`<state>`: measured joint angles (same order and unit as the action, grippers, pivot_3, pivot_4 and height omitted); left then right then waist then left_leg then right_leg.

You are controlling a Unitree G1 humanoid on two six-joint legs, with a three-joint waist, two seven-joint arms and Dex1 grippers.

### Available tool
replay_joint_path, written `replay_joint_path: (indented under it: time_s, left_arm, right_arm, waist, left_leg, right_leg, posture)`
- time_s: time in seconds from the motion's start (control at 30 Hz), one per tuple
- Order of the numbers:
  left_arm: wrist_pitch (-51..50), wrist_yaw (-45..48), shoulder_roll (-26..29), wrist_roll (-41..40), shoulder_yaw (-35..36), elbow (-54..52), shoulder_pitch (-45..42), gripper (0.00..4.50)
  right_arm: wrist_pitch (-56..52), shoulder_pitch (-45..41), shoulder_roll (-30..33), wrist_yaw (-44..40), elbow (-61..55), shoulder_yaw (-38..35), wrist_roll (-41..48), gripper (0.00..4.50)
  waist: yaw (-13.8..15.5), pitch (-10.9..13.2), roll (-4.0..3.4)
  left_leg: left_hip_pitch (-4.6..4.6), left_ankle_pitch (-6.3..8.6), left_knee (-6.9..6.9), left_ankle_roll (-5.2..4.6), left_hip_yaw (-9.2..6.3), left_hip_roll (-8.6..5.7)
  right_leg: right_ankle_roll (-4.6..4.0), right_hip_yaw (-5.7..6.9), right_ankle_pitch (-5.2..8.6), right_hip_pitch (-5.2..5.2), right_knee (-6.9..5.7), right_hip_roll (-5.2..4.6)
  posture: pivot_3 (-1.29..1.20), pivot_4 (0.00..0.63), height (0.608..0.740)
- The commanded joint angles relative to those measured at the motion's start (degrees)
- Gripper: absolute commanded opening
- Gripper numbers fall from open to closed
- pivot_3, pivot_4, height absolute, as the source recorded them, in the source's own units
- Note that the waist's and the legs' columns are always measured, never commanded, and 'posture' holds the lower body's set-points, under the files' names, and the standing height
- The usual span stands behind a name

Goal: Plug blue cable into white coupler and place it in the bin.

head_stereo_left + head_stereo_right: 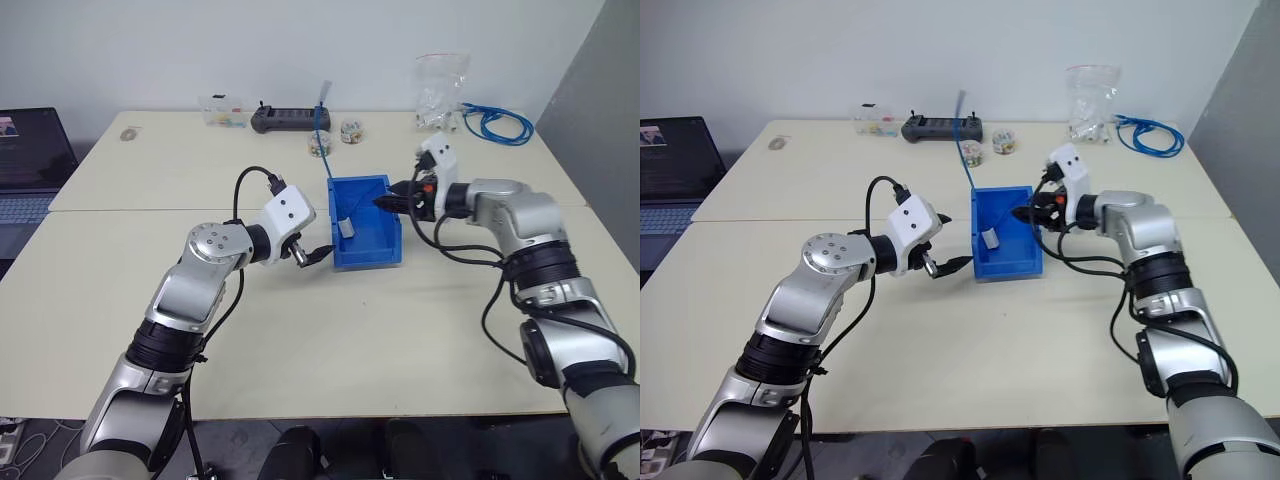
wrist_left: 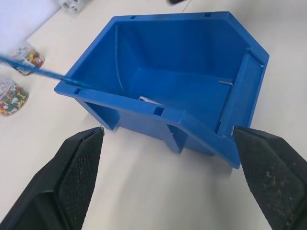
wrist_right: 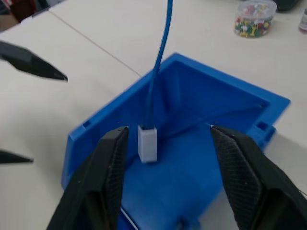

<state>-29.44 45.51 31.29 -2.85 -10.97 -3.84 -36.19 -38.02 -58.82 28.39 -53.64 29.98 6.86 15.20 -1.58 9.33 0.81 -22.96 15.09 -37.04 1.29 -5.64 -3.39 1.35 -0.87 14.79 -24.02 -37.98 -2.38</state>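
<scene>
The bin [image 1: 385,243] stands at mid-table, bright blue and open-topped. Inside it lies the white coupler [image 1: 346,228] with the blue cable [image 1: 322,130] plugged into it. The cable climbs over the bin's far rim and sticks up into the air. My right gripper [image 1: 384,201] hangs open over the bin's right rim, with nothing between its fingers [image 3: 240,167]. In the right wrist view the coupler [image 3: 147,143] sits beyond them, on the bin floor. My left gripper [image 1: 315,252] is open and empty, just left of the bin, a little apart from its wall [image 2: 144,117].
Two small jars of coloured bits [image 1: 320,143] stand behind the bin, with a black controller [image 1: 290,118] and a clear box [image 1: 222,110] further back. A coiled blue cable [image 1: 497,122] and a plastic bag [image 1: 440,85] lie at the far right. A laptop [image 1: 30,160] sits at the left edge.
</scene>
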Motion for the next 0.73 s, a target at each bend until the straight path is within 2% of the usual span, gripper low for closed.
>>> replay_joint_path:
  time_s: [0.03, 0.1, 0.17, 0.3, 0.47, 0.57, 0.73]
  left_arm:
    - [0.4, -0.7, 0.5, -0.5, 2.0, -1.0, -0.4, 4.5]
    - [-0.1, -0.8, 0.5, -1.4, 2.9, -1.1, 0.1, 4.5]
    - [-0.6, -1.2, 0.4, -2.2, 4.2, -1.2, 0.6, 4.5]
    - [-1.3, -2.7, 1.6, -3.6, 8.0, -2.8, 4.5, 4.5]
    - [2.0, -3.3, 4.7, -3.1, 10.4, -4.9, 10.6, 4.5]
    - [1.4, -2.6, 4.2, -6.0, 12.2, -5.0, 11.5, 4.5]
    - [1.6, -1.1, 4.8, -7.0, 11.6, -5.1, 12.6, 4.5]
  right_arm:
    - [-0.6, 3.0, 5.4, -5.6, -7.7, 0.4, 0.1, 4.01]
    - [0.2, 6.0, 8.3, -7.7, -12.6, 0.9, -0.1, 4.45]
    - [2.1, 9.7, 11.0, -9.1, -18.3, 0.8, -0.2, 4.45]
    - [2.0, 20.6, 12.1, -7.2, -32.1, -7.0, 5.6, 4.45]
    - [-1.2, 33.0, 14.4, -5.2, -43.4, -13.6, 9.9, 4.45]
    - [-3.0, 36.0, 14.4, -3.6, -47.2, -15.5, 12.4, 4.45]
    - [-4.4, 36.1, 14.1, -1.3, -47.9, -15.6, 14.0, 4.45]
  waist:
    - [0.0, 0.0, 0.0]
    - [0.0, 0.0, 0.01]
    - [-0.2, 0.0, 0.01]
    - [-0.4, 0.0, 0.03]
    - [0.1, 0.0, 0.05]
    - [0.4, 0.0, 0.06]
    - [0.4, 0.0, 0.07]
  left_leg:
    - [0.0, 0.0, 0.02, 0.0, 0.0, 0.0]
    - [0.0, 0.0, 0.03, -0.01, 0.0, 0.02]
    - [0.0, 0.0, 0.01, -0.01, 0.01, 0.02]
    - [0.07, 0.01, 0.01, -0.03, 0.02, 0.13]
    - [0.09, 0.01, -0.03, -0.02, -0.02, 0.14]
    - [0.11, 0.03, -0.11, -0.07, -0.04, 0.11]
    - [0.47, 0.08, -0.15, -0.33, -0.09, 0.12]
  right_leg:
    - [0.0, 0.0, 0.0, -0.01, 0.0, 0.0]
    - [0.0, 0.0, 0.0, -0.02, -0.03, 0.0]
    - [0.0, 0.0, 0.0, -0.02, -0.07, 0.01]
    - [0.01, -0.01, 0.0, -0.01, -0.13, 0.08]
    - [0.01, 0.0, -0.01, 0.02, -0.2, 0.09]
    - [0.05, 0.02, -0.06, 0.14, -0.15, 0.06]
    - [0.08, 0.08, -0.1, 0.55, -0.06, 0.08]
  posture:
    - [0.0, 0.15, 0.74]
    - [0.0, 0.15, 0.74]
    - [0.0, 0.15, 0.74]
    - [0.0, 0.15, 0.74]
    - [0.0, 0.15, 0.74]
    - [0.0, 0.15, 0.74]
    - [0.0, 0.15, 0.74]
